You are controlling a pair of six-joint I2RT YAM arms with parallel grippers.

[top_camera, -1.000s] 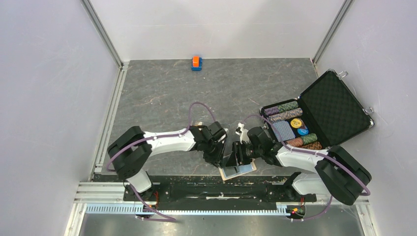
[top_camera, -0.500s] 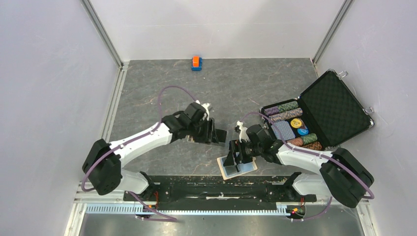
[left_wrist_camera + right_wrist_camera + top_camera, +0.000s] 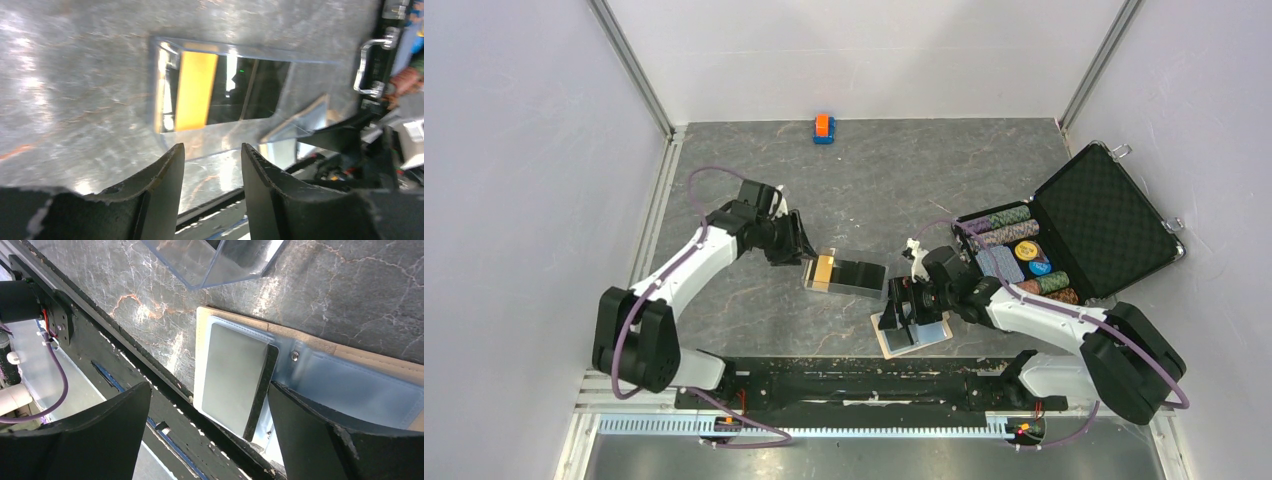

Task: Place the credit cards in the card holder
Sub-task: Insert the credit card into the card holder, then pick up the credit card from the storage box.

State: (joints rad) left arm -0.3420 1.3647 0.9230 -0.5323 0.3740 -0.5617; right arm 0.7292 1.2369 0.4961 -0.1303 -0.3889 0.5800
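Overhead shot is evenly lit, soft and diffuse off the pale walls, with only faint shadows under the arms on the bench [image 3: 754, 170]. Left wrist cam is rough: white glare washes out the bench, the whole frame is smeared with blur, and there are reflections all over the clear box [image 3: 220, 85]. Right wrist cam is way sharper, with a few bright patches on the stone and some sheen on the card holder [image 3: 350, 385]. The left claw [image 3: 212, 150] and right claw [image 3: 209, 390] are just dark near-silhouettes up close.
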